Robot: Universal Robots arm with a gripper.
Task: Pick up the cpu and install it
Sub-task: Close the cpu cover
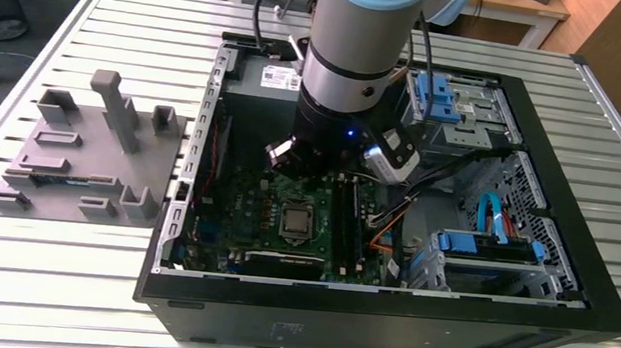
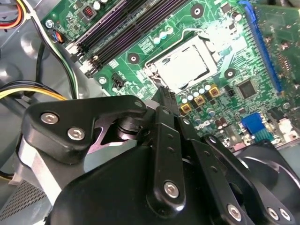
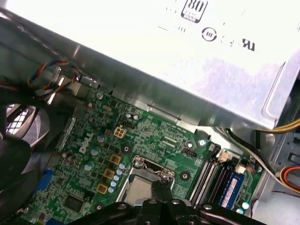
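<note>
The exterior view gives you the whole layout: the open computer case [image 1: 388, 316] lies on the slatted counter [image 1: 154, 34]. A grey fixture tray [image 1: 88, 142] sits outside it toward the exterior view's left, and the arm [image 1: 349, 59] reaches down over the green motherboard [image 1: 246, 202]. The wrist views give you what the arm's bulk covers there. In the second wrist view the tool [image 2: 165, 93] has its black fingers drawn together to a narrow tip with nothing between them, and dark memory slots [image 2: 117, 28] run alongside the socket. The first wrist view adds the silver power supply [image 3: 187, 70] bordering the board. The cpu [image 2: 186, 65] lies flat inside the socket frame, just beyond the tool's tip. You cannot tell whether the tip touches the frame's edge.
</note>
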